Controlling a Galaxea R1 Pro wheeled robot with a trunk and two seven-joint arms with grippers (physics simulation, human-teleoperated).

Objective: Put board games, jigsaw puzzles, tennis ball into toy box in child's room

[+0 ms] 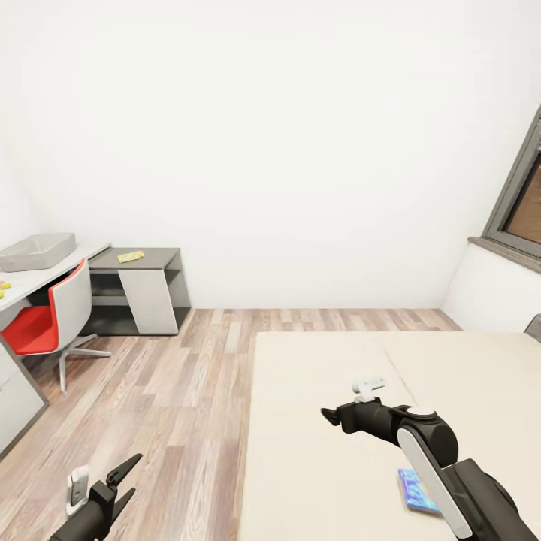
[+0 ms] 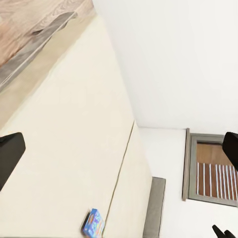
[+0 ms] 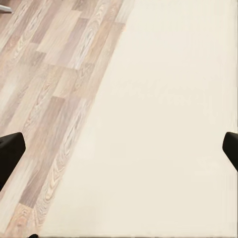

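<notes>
Both hands are empty and spread wide. The left hand (image 1: 124, 475) hangs low over the wood floor (image 1: 173, 391) beside the bed (image 1: 315, 451). The right hand (image 1: 330, 415) is stretched out over the mattress, its two tips standing far apart at the edges of its wrist view.

Step in hand, as judged: collecting a board game from the bed. The blue board game (image 1: 418, 491) lies flat on the mattress, close behind the right forearm and nearer the robot than the right hand; the left wrist view shows it lying beside the mattress seam (image 2: 93, 222). You will need to draw the right arm back before lowering. Approach from above, close across the short sides, and expect the soft mattress to give under pressure.

No second game is visible on the bed.

Clearance: the floor beside the bed is open as far as the red chair (image 1: 46, 319), which stands in front of the bench (image 1: 30, 276). The grey box (image 1: 37, 252) sits on the bench by the wall. A small yellow item (image 1: 130, 256) lies on the lower cabinet (image 1: 150, 259) past the bench; its identity is unclear. Mind the chair when carrying.
</notes>
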